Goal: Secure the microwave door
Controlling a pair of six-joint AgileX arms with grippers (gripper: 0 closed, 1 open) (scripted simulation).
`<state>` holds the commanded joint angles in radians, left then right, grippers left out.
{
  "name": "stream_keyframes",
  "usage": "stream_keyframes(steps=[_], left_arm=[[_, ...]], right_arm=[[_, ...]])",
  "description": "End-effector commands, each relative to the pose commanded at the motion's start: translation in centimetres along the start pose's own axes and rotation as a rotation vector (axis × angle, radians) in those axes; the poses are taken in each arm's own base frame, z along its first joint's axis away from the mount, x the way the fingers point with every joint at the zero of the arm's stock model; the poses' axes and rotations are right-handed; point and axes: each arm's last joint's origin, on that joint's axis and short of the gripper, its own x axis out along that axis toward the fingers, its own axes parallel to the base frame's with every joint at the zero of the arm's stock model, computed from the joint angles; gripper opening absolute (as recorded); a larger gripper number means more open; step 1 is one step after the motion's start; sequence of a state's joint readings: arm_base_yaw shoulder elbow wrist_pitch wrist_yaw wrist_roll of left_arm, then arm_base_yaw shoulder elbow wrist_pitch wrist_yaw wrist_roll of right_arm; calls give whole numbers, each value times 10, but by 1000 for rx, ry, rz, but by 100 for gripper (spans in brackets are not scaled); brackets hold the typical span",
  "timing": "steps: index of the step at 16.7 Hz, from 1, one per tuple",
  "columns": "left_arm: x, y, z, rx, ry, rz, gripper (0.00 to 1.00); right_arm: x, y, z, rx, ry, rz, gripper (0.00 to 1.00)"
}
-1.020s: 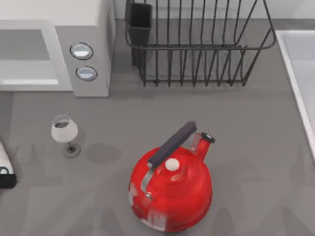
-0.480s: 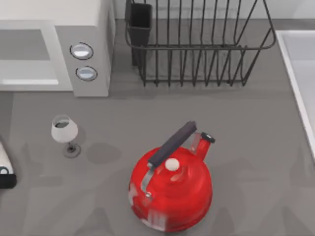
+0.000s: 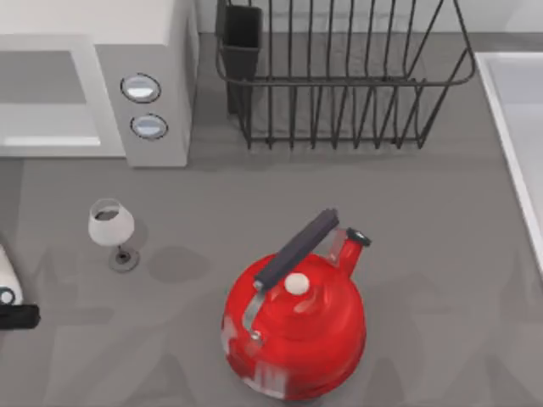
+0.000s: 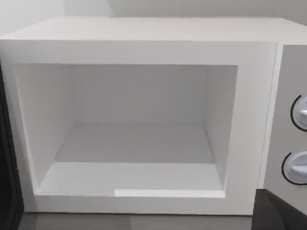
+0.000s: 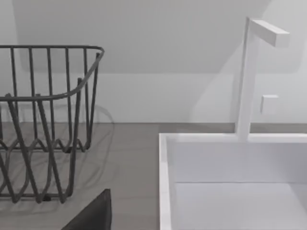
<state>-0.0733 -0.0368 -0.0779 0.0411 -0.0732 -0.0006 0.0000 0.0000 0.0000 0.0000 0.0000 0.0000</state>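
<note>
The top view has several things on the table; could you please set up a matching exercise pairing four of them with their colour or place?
Things:
1. kettle
2. wine glass
3. dish rack
4. microwave

Descriptions:
A. black wire, far side of the table
B. white box, far left, two round dials
C. red, with a dark handle
D. small, standing in front of the microwave

Pairs: 1-C, 2-D, 3-A, 4-B

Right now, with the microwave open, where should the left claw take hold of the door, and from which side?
Grip the microwave door at its free edge, away from the hinge, with the left claw coming from the table's left. It stands swung wide open beside the microwave, so pushing there would likely swing it shut. Little of it shows.
</note>
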Motion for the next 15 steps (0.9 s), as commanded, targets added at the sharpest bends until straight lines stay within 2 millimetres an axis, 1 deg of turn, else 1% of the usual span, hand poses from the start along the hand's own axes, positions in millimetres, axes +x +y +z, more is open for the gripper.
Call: stream_keyframes(steps=[2,3,5,10,15], left_arm=[[0,0,0,0,0,0,0],[-1,0,9,-2,-19,1,0],[-1,-1,12,-3,-25,1,0],[4,-9,28,-2,-18,1,0],[4,-9,28,-2,-17,2,0]], right_arm=[[0,0,0,0,0,0,100],[0,0,0,0,0,0,100],[0,0,0,0,0,0,100],[0,0,0,0,0,0,100],[0,0,0,0,0,0,100]])
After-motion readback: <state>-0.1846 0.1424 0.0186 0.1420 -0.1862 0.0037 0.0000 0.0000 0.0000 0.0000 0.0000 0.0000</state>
